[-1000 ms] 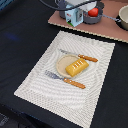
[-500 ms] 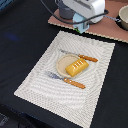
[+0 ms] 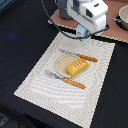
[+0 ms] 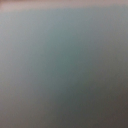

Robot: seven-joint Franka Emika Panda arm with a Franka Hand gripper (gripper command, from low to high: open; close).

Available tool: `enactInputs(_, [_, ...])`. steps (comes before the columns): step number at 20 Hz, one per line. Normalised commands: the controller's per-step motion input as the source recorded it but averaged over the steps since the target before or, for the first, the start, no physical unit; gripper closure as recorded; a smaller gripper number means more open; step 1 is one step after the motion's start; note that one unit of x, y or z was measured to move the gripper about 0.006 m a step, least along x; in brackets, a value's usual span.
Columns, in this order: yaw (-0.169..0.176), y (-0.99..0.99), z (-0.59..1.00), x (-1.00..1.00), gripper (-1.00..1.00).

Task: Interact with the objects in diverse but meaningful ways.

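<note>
The yellow ridged bread block (image 3: 77, 66) lies on a small tan plate (image 3: 64, 64) in the middle of the striped placemat. My gripper (image 3: 84, 36) hangs under the white hand at the mat's far edge, well beyond the bread and apart from it. Its fingers are dark and blurred, so I cannot tell whether they are open. The tomato, the sausage stick and the pale blue cup do not show clearly; the arm covers part of the board behind. The wrist view is a plain grey-green blur with nothing to make out.
A wooden-handled knife (image 3: 81, 56) lies beyond the plate and a wooden-handled fork (image 3: 66, 80) lies in front of it. A cream-coloured bowl (image 3: 123, 18) stands on the pinkish board (image 3: 112, 31) at the exterior view's right. A greyish round container (image 3: 64, 10) stands behind the arm.
The arm has swung toward the exterior view's right and down toward the mat's far edge. It now covers the red tomato that showed on the board a second ago.
</note>
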Motion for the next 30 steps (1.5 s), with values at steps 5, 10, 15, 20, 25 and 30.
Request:
enactInputs(5, [-0.008,0.0,0.01,-0.24,1.0])
enactInputs(10, [-0.014,0.06,0.26,-0.06,-1.0])
enactInputs(15, [-0.022,0.17,0.7,0.01,-1.0])
enactInputs(20, [-0.043,0.05,1.0,0.02,-1.0])
enactInputs(25, [-0.039,-0.19,0.95,0.26,-1.0])
enactInputs(30, [-0.034,-0.42,0.42,0.57,-1.0])
